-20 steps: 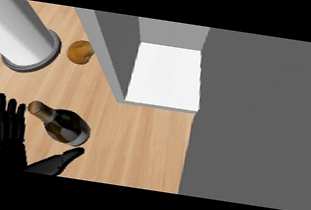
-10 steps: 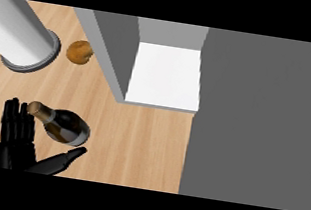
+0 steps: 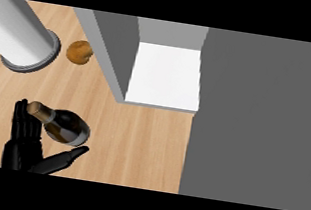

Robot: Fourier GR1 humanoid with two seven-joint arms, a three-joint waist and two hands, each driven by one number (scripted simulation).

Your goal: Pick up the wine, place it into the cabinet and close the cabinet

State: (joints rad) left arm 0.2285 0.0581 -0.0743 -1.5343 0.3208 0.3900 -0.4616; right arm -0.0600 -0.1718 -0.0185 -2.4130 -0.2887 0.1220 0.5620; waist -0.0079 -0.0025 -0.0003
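The counter [image 3: 138, 145] is light wood with a straight grain, and it fills the left and middle of the head view. The whole right side is a flat dark grey area, can't tell what it is beyond that. Up top in the middle sits the cabinet [image 3: 164, 75], open, with a white floor inside and grey walls; its grey side wall runs at a slant along the left of the opening.

On the far left there's a big pale cylinder [image 3: 15, 35] with a grey rim at its base, standing on the wood. Just beside it is a small brown lumpy thing [image 3: 80, 52], sitting between the cylinder and the cabinet's side wall.

The wine bottle [image 3: 62, 124] stands on the counter at lower left, well apart from the cabinet. Dark glass, brownish top. If there's a label, no writing on it can be read.

The left hand [image 3: 24, 144] is right up against the bottle, fingers straight along its left side and thumb spread out below it, not curled round it.
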